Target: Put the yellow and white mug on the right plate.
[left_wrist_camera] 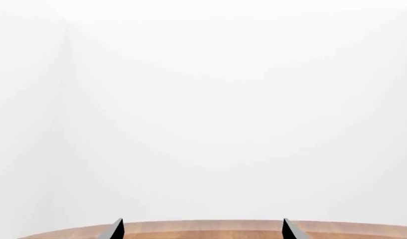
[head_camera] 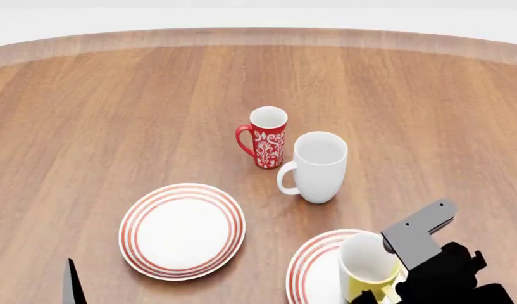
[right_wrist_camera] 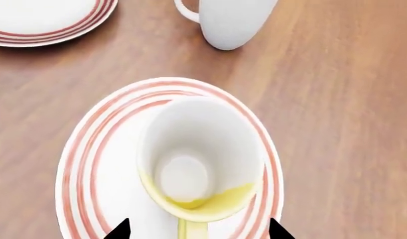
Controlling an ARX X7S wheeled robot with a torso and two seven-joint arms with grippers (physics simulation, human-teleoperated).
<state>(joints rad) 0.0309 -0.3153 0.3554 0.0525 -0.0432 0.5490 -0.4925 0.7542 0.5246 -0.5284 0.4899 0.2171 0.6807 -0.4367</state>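
The right end effector (right_wrist_camera: pixel 198 230) is spread open, its tips on either side of the yellow and white mug (right_wrist_camera: pixel 200 157), which stands upright on the right plate (right_wrist_camera: pixel 90 164), yellow outside, white inside. Just beyond stand the white mug (head_camera: pixel 317 166) and red mug (head_camera: pixel 267 136); the left plate (head_camera: pixel 182 231) lies apart on the desk (head_camera: pixel 114 114). The left end effector (left_wrist_camera: pixel 203 230) is open, holding nothing.

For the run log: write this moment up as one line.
yellow and white mug: upright over right plate | right tool: fingers either side of mug, contact unclear | left tool: open, empty | other mugs untouched
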